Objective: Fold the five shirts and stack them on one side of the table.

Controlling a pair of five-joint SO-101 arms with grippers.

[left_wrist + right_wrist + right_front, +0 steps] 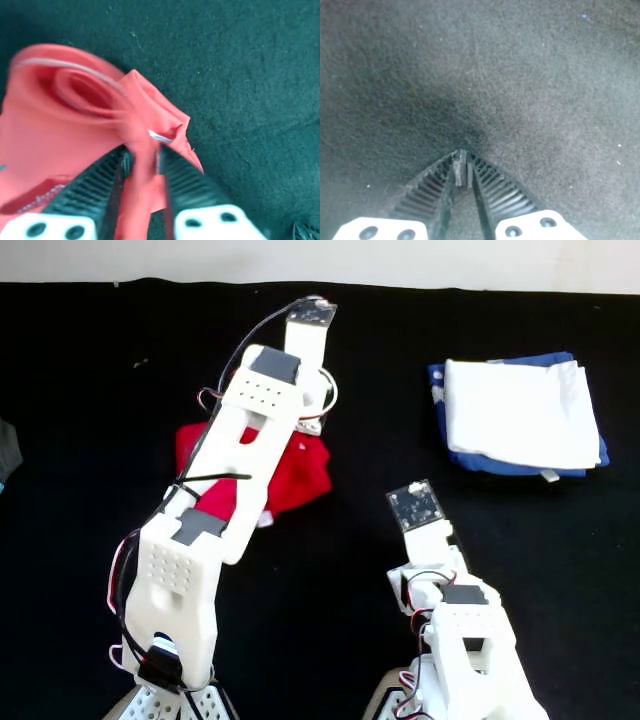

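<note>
The left claw [142,152] pinches a fold of the crumpled red shirt [300,475], which lies near the middle of the black table [100,360], partly hidden under the left arm. The right claw [463,162] is pressed together away from the shirts. At the far right, a folded white shirt [520,410] lies on a folded blue shirt [500,462].

You have the loose shirt [300,475] lying on the table [100,370] left of centre, partly under your left arm. Your left gripper [142,155] is pinched on a fold at that shirt's edge. At the far right, well apart, the upper folded shirt [520,410] lies on the lower folded shirt [437,390]. Your right gripper [462,161], jaws together, sits nearer you, between the loose shirt and the stack.
</note>
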